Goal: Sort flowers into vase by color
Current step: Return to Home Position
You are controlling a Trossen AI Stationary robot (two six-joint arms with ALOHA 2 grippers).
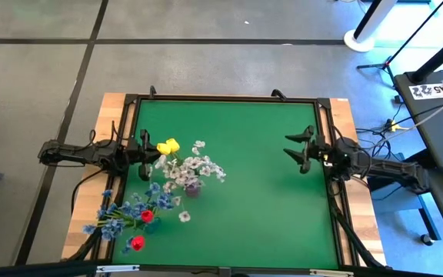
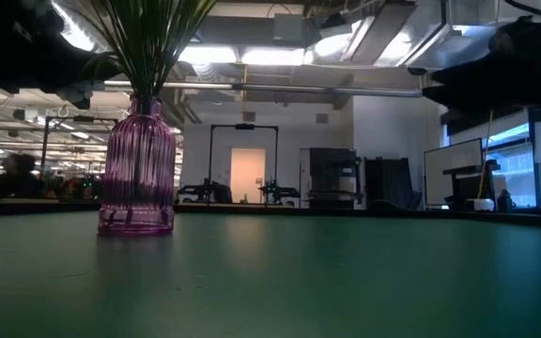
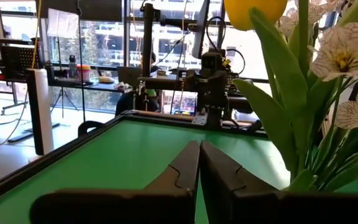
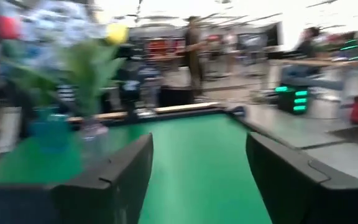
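A ribbed purple glass vase (image 1: 193, 187) (image 2: 137, 169) stands on the green table and holds white blossom clusters (image 1: 194, 165) (image 3: 347, 56) and yellow tulips (image 1: 168, 145) (image 3: 253, 12) by their green stems. Blue blossom clusters (image 1: 125, 211) and red tulips (image 1: 147, 216) bunch at the table's near-left; the right wrist view shows a blue vase (image 4: 48, 134) under them. My left gripper (image 1: 146, 148) (image 3: 199, 163) is shut, just left of the yellow tulips, and holds nothing. My right gripper (image 1: 298, 150) (image 4: 197, 174) is open at the table's right side, facing the vases.
The green table top (image 1: 260, 208) is bordered by a black frame (image 1: 221, 99) on a wooden bench. Between the vases and my right gripper lies bare green surface. A single white blossom (image 1: 184, 217) hangs near the purple vase. Beyond the table are office furniture and people.
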